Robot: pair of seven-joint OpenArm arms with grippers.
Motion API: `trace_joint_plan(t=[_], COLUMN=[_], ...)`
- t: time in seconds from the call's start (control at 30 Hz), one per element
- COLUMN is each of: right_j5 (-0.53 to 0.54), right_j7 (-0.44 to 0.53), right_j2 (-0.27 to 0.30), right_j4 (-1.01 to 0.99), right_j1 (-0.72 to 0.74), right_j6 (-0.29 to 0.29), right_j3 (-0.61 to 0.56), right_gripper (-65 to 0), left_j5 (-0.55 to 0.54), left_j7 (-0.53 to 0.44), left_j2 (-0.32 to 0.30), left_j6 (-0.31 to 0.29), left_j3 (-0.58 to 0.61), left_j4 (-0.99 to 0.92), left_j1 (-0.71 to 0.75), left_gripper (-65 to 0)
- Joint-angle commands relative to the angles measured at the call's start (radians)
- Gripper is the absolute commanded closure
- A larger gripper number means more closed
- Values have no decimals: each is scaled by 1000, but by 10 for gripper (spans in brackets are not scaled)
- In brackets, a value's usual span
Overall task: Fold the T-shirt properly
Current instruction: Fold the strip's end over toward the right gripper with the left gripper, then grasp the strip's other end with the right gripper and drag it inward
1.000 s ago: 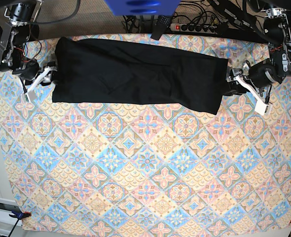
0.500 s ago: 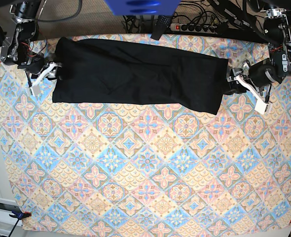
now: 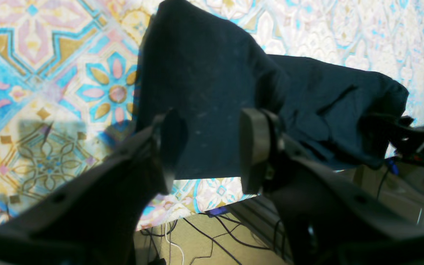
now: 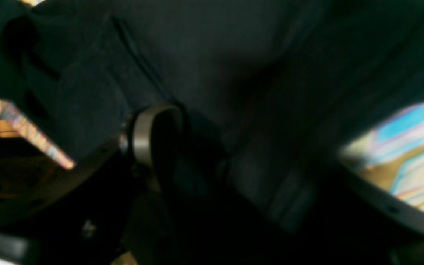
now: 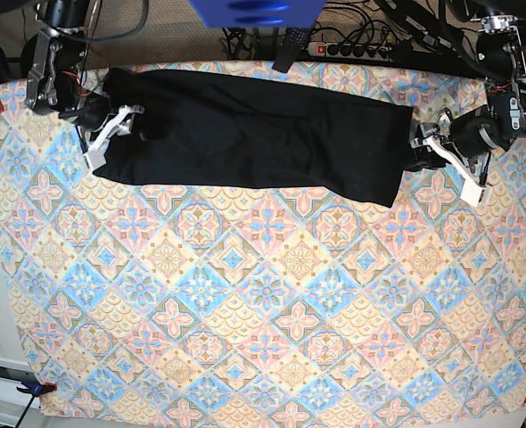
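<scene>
- T-shirt in the base view: it lies as a long black band across the far part of the patterned tablecloth, already folded lengthwise, with one arm at each short end. The right gripper is at the band's left end, over the cloth's edge; the left gripper is just beside the right end. Both grippers' jaws are still apart.
- Left wrist view: the left gripper has its jaws clearly apart, and the T-shirt lies well below the fingers. Nothing looks pinched here; the cloth lies flat on the tablecloth, whose edge and some floor cables show below.
- Right wrist view: blurred and dark. Black T-shirt fills most of the picture, and the right gripper sits in among the folds. One finger shows pressed against cloth, but the jaws are still closing, so it does not have hold of the T-shirt yet.
- Step in hand, as I judge it: taking up the short end at the right gripper. The next move calls for a firm pinch by the right gripper alone at its end, then dragging the T-shirt.
</scene>
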Motion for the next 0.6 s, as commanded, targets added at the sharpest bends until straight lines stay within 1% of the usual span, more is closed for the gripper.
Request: trace_joint_plan(t=[0.0, 0.1, 0.17, 0.2, 0.37, 0.5, 0.57], right_j5=[-46, -46, -46, -42, -49, -49, -55], right_j7=[-64, -66, -66, -66, -74, -67, -67], right_j2=[1, 1, 2, 4, 41, 108, 131], right_j4=[-1, -3, -6, -6, -5, -12, -12], right_j1=[-11, -9, -9, -7, 82, 143, 169], right_j6=[-5, -5, -5, -5, -5, -5, -5], right_j3=[-8, -4, -1, 1, 61, 71, 71], right_gripper=[-283, -127, -46, -29, -24, -24, -25], left_j5=[-15, -15, -15, -15, -18, -18, -18], left_j7=[-11, -13, -13, -13, -13, -13, -13], left_j2=[-12, -12, -12, -12, -12, -12, -12], left_j6=[-2, -2, -2, -2, -2, -2, -2], left_j3=[-8, -9, -9, -11, -14, -16, -17], left_j4=[14, 14, 14, 14, 14, 14, 14], left_j1=[-7, -14, -25, -25, -27, -27, -27], left_gripper=[-247, -235, -226, -223, -223, -223, -223])
